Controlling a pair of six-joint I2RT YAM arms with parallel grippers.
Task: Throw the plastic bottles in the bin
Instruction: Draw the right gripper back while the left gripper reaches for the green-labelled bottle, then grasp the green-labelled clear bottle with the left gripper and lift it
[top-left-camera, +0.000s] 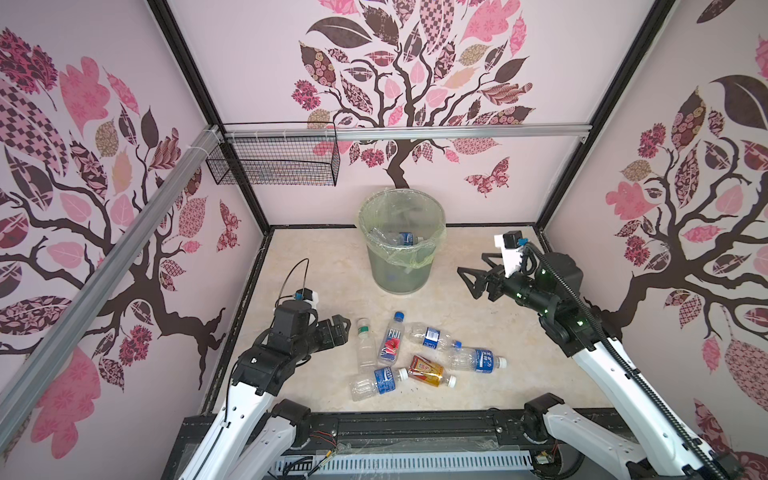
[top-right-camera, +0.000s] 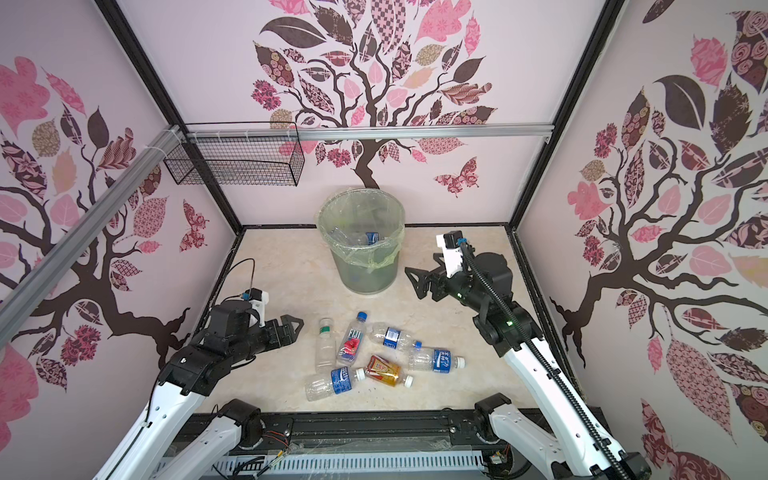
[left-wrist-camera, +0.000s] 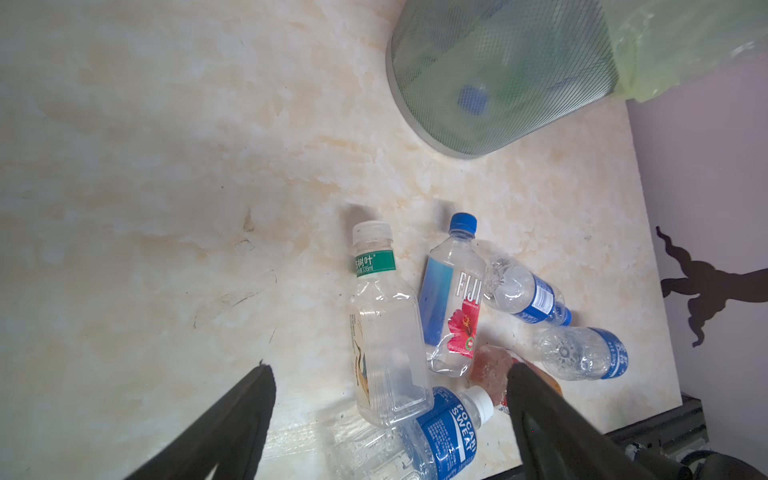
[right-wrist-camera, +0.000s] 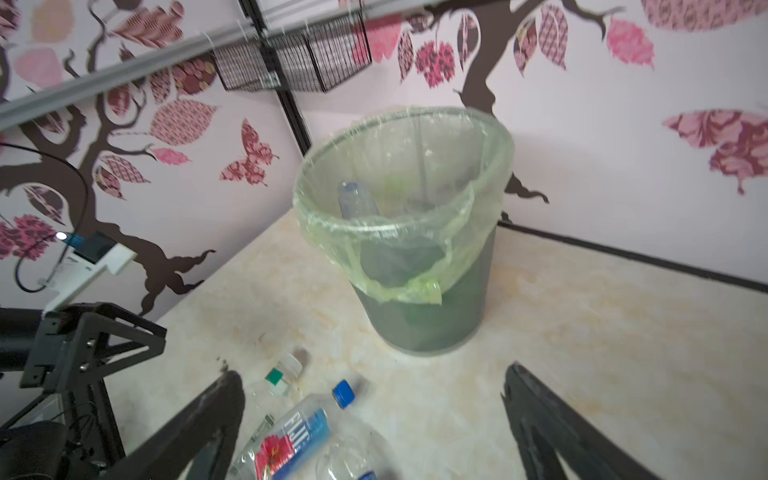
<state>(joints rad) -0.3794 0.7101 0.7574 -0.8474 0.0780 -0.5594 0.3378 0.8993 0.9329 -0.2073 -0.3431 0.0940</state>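
Pocari btl (left-wrist-camera: 444, 436) cut by frame edge; bin (right-wrist-camera: 424, 324) contents blurry.

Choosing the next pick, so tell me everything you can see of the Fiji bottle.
The Fiji bottle is clear, squarish plastic with a blue cap and a blue label bearing white lettering and a red flower. It looks empty and lies on its side on the marbled table, cap toward the bin. The green-banded bottle lies along one side; a blue-labelled bottle seems to touch the other.
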